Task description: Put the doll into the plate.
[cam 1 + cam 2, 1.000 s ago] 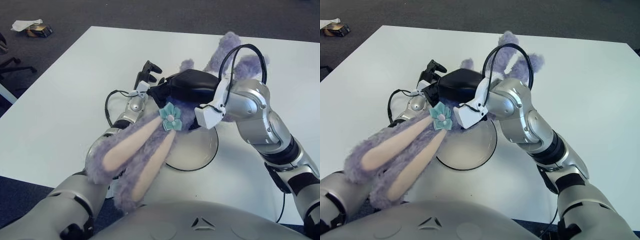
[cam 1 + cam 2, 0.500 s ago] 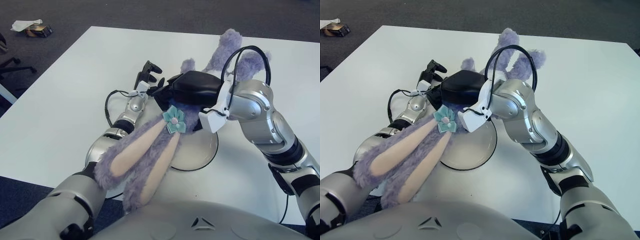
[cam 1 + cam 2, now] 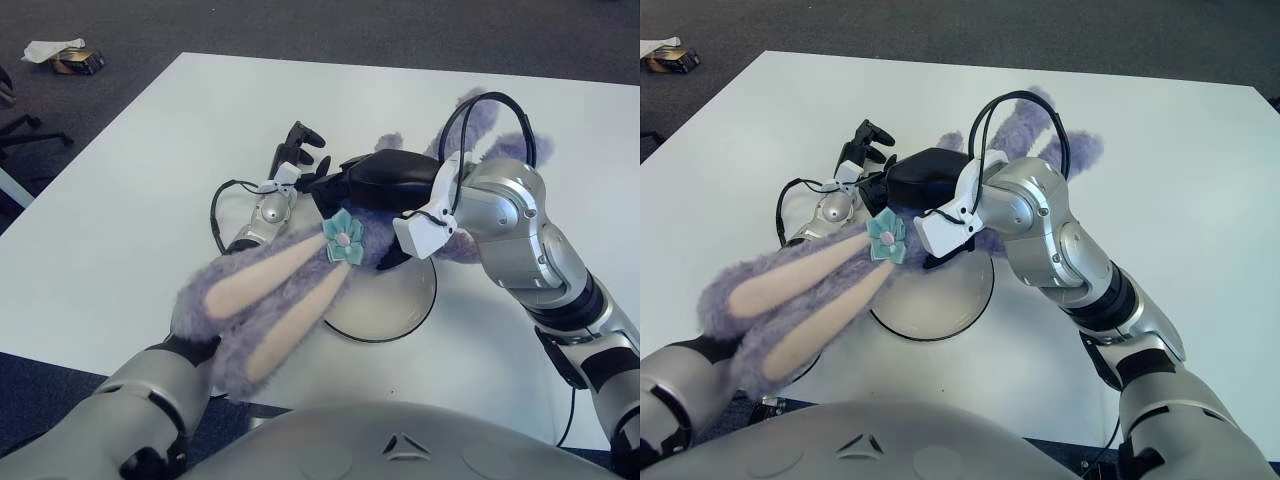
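The purple plush rabbit doll (image 3: 300, 290) is hanging across the white plate (image 3: 385, 300), its long ears trailing toward the robot over the near-left rim, its legs reaching away behind the right forearm; the right hand (image 3: 375, 180) is lying over the doll's middle, black fingers curled around the body and gripping it; the left hand (image 3: 295, 150) is showing just beside the doll's far-left side, fingers apparently relaxed and gripping nothing; judging the placing step as under way, lowering well is calling for centring the body above the plate, gathering the ears inward so they are not dragging off the rim, and only then loosening the grip
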`<state>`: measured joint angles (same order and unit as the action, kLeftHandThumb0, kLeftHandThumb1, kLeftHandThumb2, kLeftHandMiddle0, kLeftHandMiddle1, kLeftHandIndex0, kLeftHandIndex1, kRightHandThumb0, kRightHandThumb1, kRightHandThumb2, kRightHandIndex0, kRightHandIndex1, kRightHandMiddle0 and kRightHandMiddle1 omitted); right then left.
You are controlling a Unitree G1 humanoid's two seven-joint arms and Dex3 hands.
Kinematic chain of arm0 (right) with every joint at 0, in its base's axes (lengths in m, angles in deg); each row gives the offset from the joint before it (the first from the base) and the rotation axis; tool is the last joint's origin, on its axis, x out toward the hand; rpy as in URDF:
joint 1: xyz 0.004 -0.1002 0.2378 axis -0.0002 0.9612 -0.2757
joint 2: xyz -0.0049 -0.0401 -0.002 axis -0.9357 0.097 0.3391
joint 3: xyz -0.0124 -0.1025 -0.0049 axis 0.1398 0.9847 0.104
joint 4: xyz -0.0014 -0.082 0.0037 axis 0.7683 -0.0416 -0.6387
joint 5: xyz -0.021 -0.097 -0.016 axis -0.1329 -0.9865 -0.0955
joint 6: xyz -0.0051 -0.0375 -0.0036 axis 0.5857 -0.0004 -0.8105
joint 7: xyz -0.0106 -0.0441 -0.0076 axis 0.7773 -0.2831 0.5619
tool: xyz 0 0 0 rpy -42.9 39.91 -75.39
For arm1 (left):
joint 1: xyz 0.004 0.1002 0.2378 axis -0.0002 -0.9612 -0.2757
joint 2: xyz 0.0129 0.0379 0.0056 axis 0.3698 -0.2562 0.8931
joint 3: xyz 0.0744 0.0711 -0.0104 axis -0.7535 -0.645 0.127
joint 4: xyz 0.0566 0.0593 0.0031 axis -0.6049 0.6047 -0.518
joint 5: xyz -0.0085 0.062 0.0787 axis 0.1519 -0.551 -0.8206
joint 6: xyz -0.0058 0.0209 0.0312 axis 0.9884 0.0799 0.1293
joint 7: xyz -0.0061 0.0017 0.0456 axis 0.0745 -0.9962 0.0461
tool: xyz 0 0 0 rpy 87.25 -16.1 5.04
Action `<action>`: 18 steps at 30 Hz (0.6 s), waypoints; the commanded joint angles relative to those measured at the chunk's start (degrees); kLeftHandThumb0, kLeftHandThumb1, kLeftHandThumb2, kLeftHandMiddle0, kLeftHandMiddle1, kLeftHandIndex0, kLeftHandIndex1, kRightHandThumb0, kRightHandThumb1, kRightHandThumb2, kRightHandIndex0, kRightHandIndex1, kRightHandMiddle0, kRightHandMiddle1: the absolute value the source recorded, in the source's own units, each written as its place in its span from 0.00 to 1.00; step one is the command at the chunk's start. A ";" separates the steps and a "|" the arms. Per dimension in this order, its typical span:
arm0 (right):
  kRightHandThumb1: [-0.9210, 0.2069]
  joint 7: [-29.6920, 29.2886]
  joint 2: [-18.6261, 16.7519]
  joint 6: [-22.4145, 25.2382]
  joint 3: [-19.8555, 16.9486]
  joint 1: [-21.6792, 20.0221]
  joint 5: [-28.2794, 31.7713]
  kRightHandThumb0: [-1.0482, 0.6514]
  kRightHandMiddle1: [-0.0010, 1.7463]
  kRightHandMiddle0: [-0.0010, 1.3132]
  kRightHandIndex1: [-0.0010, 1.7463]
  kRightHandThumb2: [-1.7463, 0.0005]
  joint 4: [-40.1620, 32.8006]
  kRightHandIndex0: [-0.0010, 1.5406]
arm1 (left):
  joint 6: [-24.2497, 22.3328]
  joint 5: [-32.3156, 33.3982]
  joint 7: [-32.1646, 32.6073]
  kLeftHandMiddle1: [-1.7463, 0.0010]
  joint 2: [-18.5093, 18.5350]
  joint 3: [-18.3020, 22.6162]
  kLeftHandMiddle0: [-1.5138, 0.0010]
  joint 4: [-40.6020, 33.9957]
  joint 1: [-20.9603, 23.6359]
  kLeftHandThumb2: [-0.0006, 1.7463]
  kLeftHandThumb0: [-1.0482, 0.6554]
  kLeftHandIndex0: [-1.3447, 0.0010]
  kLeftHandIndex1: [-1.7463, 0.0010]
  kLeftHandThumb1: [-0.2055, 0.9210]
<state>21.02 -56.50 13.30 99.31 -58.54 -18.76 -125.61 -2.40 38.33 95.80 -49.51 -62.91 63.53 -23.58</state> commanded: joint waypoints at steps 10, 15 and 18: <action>0.22 1.56 -0.92 0.68 1.06 -2.20 -1.23 0.83 0.67 0.00 1.00 0.51 -0.90 0.22 | -2.44 -1.30 -0.74 0.00 -0.63 -0.97 0.78 1.54 -1.97 0.59 0.61 0.77 0.00 0.68; 0.08 0.08 -0.88 -2.01 0.26 -1.85 -0.16 0.82 0.65 0.00 0.98 0.65 -0.77 0.17 | -2.13 -1.60 -0.66 0.00 -0.58 -1.29 0.78 1.46 -1.91 0.60 0.61 0.77 0.00 0.68; 0.03 -1.66 -0.79 -4.46 -0.43 -1.12 0.24 0.82 0.63 0.00 0.98 0.69 -0.66 0.16 | -2.07 -1.58 -0.74 0.00 -0.56 -1.39 0.78 1.46 -1.87 0.60 0.61 0.76 0.00 0.67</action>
<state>21.41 -57.31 11.30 100.10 -59.59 -19.32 -125.64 -2.86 37.89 96.06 -49.54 -63.43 63.38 -23.56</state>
